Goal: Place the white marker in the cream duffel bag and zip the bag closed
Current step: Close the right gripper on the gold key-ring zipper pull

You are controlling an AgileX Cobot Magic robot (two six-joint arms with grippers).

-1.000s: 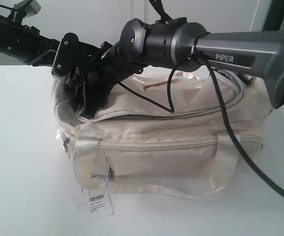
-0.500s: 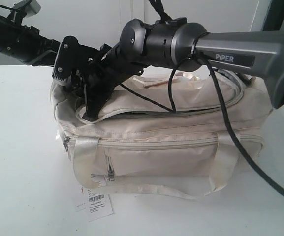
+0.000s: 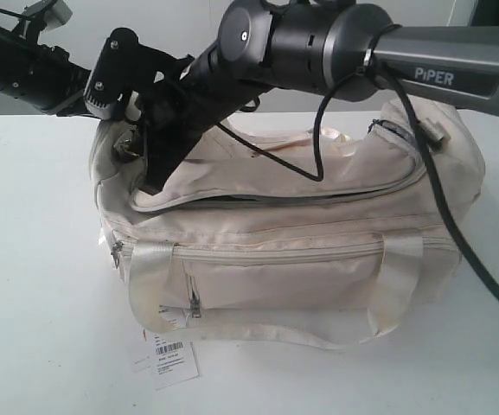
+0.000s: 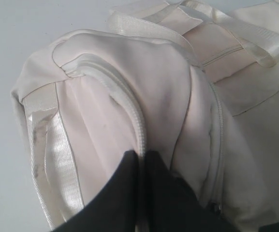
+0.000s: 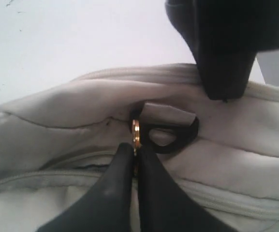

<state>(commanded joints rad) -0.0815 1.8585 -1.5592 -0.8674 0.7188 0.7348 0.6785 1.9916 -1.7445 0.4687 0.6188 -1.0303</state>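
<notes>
White table [image 3: 33, 303] bearing the cream duffel bag [image 3: 301, 259], its top zipper partly open. Left gripper [image 4: 141, 162] — clamped on the bag's zipper seam. Right gripper [image 5: 134, 152] — pinched closed on the gold zipper pull [image 5: 136, 130].

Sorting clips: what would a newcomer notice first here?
The cream duffel bag sits on the white table, the right arm stretched across its top. At the bag's end on the exterior view's left, the right gripper is shut on the gold zipper pull, while the left gripper pinches the zipper seam.
</notes>
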